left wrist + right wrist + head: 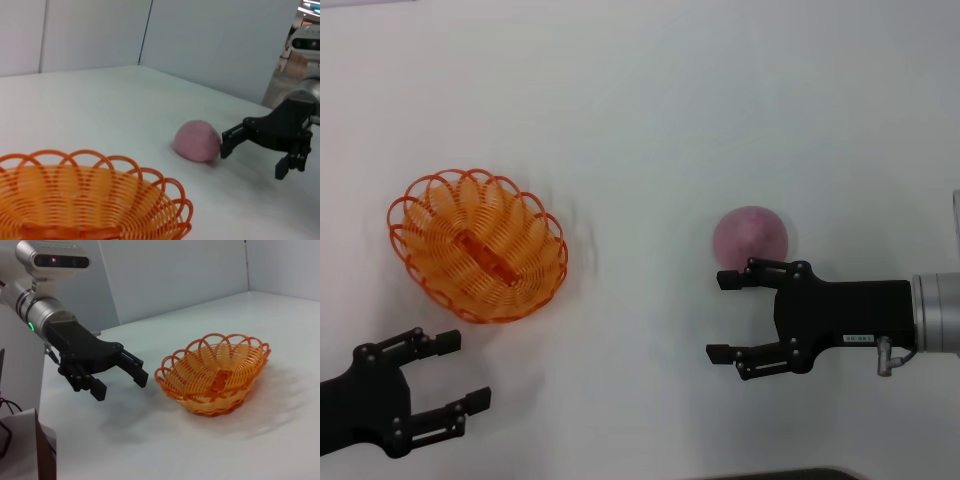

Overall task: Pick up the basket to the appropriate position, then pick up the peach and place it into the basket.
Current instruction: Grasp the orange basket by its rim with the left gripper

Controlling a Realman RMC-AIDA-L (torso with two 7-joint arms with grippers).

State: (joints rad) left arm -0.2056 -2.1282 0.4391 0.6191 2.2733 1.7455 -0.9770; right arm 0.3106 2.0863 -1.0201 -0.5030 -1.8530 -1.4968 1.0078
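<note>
A white table [650,110] filled the head view from edge to edge, matte and evenly lit, with soft shadows. At 6 o'clock a thin dark strip [770,473] ran along its near edge. In the left wrist view plain pale wall panels [210,40] stood behind the table, meeting at a dark vertical seam [145,32]. In the right wrist view similar pale panels [170,275] backed the table, and a dark cable [6,410] hung beyond its edge.
</note>
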